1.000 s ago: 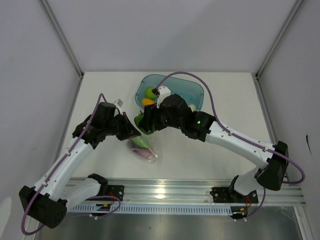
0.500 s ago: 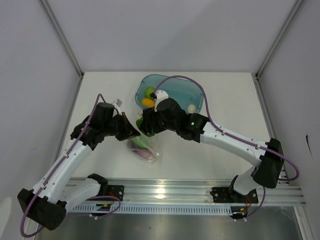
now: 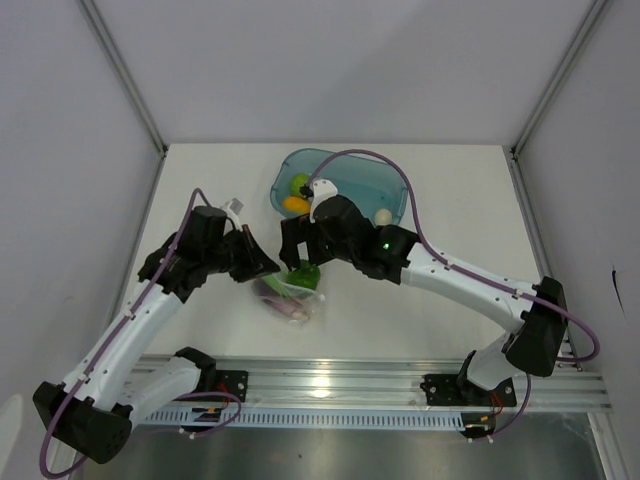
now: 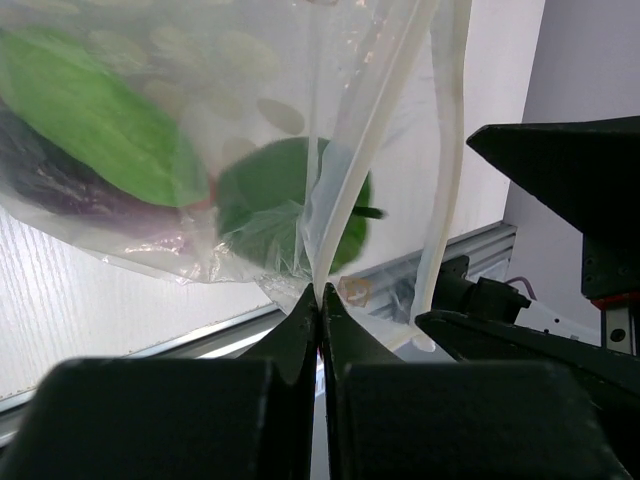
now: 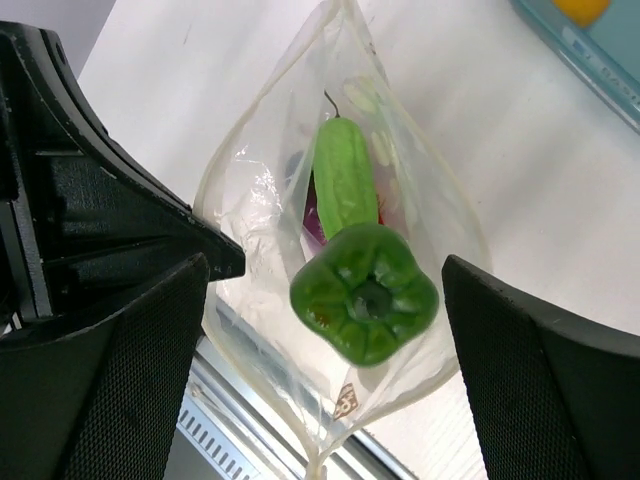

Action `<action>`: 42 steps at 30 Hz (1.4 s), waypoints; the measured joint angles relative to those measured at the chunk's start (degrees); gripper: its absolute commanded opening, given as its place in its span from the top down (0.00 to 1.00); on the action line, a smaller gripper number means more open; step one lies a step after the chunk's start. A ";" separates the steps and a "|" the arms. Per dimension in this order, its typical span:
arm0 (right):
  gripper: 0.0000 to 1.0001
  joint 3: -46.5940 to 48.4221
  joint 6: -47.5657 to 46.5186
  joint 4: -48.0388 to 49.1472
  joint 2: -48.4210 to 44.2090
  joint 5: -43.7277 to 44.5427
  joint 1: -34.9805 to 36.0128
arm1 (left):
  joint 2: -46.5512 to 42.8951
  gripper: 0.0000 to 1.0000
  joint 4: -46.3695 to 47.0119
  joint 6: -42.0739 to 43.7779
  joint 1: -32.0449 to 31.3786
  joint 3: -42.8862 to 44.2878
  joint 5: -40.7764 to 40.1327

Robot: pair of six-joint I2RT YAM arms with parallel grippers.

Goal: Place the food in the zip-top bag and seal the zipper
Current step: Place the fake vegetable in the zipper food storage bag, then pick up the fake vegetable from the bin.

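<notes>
**Left gripper** (image 4: pixel 320 300): jaws closed tight, pinching one lip of the bag (image 5: pixel 250 190) and holding its mouth up and apart.

**Right gripper** (image 3: pixel 295 248): fingers spread wide and holding nothing, poised directly over the bag's mouth.

**Bag:** clear film, hanging from the left pinch. Its mouth faces up toward the right gripper, and its body trails down toward the near edge of the table (image 3: pixel 200 200). The zipper strip is not closed.

**Contents of the bag:**
- green pepper (image 5: pixel 365 290), uppermost, just inside the mouth with its stem end up, touching neither finger
- light green vegetable (image 5: pixel 345 175), lying lengthwise deeper in
- eggplant (image 4: pixel 50 180), at the bottom under the vegetable

**Tray** (image 3: pixel 405 195): sits beyond the bag on the far side of the table. It holds a green piece (image 3: pixel 300 183), a yellow-orange piece (image 3: pixel 295 204) and a white egg (image 3: pixel 383 215).

**Governing relation:** the food left to move lies in the tray, away from the bag and behind the right gripper. The right arm is nearer and free, so the next fetch appears to fall to it, while the left must keep hold of the lip. Sealing is judged to be some way off.
</notes>
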 measured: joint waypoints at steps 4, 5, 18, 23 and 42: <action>0.00 1.84 -0.90 -1.09 -0.02 0.76 0.00 | -0.07 0.99 -0.26 0.00 0.02 0.42 -0.02; 0.00 2.49 -1.18 -1.22 -0.02 0.90 0.00 | -0.07 0.99 -0.28 0.00 0.00 0.59 -0.04; 0.01 13.40 -6.49 -6.82 -4.90 1.75 -15.50 | -3.85 1.00 -5.64 0.09 0.00 9.90 -2.45; 0.01 15.76 -7.32 -8.61 -2.38 -1.20 -28.65 | -7.23 0.99 -6.54 0.07 0.00 10.91 -3.91; 0.08 41.05 -9.75 2.40 44.39 -18.73 -29.79 | -17.73 0.99 -12.66 -3.93 0.02 6.99 -20.48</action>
